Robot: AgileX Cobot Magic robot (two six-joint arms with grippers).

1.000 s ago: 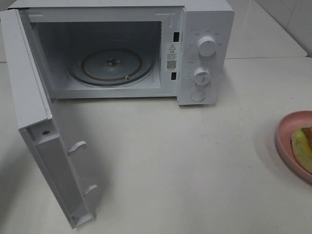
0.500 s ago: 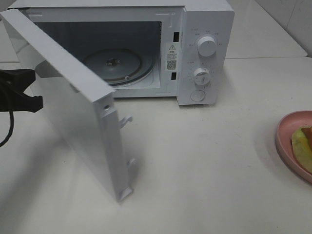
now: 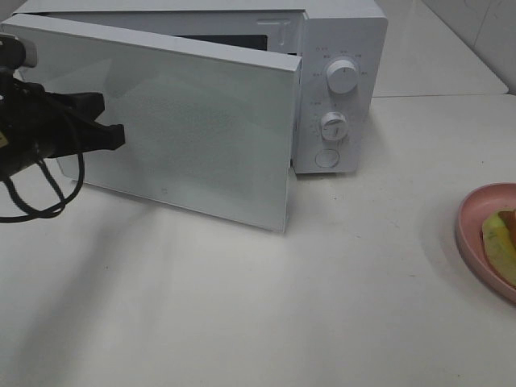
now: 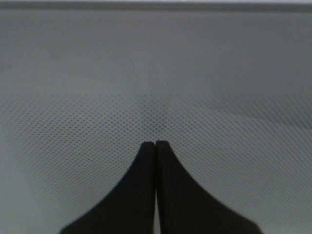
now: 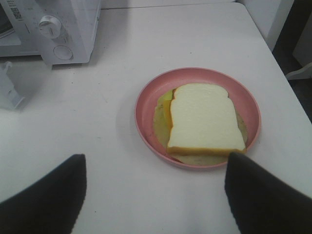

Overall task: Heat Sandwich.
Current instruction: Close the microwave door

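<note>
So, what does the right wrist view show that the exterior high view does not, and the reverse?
Only the right wrist view shows the whole sandwich, its top bread slice, and the open right tool above the table. Only the exterior high view shows most of the door, nearly closed, with the shut left tool against it. Both show the pink plate, the microwave with its knobs, and the white table.

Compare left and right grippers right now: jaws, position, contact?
The left gripper is shut, tips together against the microwave door; the right gripper is open. Left works at the microwave; right hovers above the pink plate and sandwich, touching nothing. Both hold nothing and have dark fingers.
</note>
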